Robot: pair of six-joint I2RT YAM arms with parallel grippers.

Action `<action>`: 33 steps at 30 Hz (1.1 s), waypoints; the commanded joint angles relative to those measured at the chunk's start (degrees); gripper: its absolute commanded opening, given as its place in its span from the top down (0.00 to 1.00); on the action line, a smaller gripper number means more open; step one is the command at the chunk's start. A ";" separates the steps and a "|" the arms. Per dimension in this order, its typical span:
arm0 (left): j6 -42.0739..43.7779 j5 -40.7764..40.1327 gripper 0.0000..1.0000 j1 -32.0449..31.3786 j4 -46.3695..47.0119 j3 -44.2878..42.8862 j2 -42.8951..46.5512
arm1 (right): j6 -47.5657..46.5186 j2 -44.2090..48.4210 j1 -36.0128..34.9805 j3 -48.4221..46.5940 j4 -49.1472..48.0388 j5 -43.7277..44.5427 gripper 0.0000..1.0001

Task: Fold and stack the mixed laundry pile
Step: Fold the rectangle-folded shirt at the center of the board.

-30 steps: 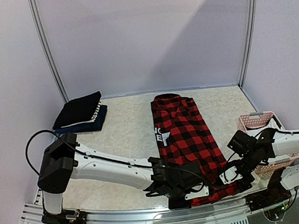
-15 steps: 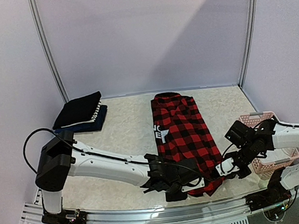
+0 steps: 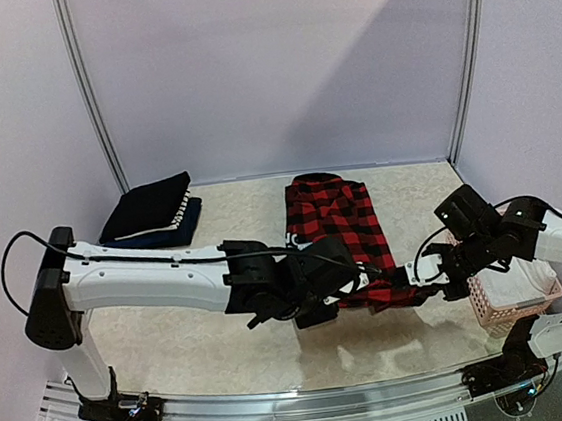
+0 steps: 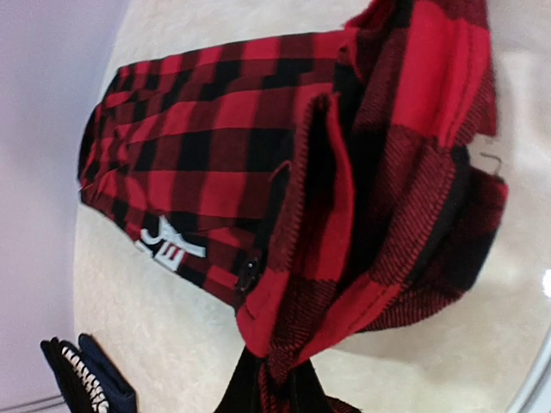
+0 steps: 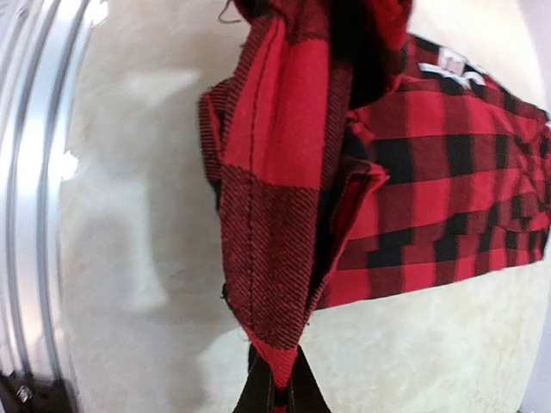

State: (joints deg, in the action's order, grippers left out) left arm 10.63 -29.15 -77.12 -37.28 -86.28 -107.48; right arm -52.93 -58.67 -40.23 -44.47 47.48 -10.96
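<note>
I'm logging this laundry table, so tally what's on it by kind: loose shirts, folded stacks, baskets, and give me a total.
Plaid shirt: 1
Folded dark stack: 1 (how many pieces are in it cannot be told)
Pink basket: 1
Total: 3
</note>
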 commanded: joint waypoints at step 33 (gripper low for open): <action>-2.24 0.32 0.51 30.89 4.40 -43.48 -36.09 | 22.39 -60.84 17.02 -45.24 -26.14 6.63 0.68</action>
State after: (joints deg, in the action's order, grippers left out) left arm 11.00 -30.94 -47.24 -31.70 -127.63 -145.21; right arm -33.45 -118.15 -23.55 -87.50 16.99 -2.87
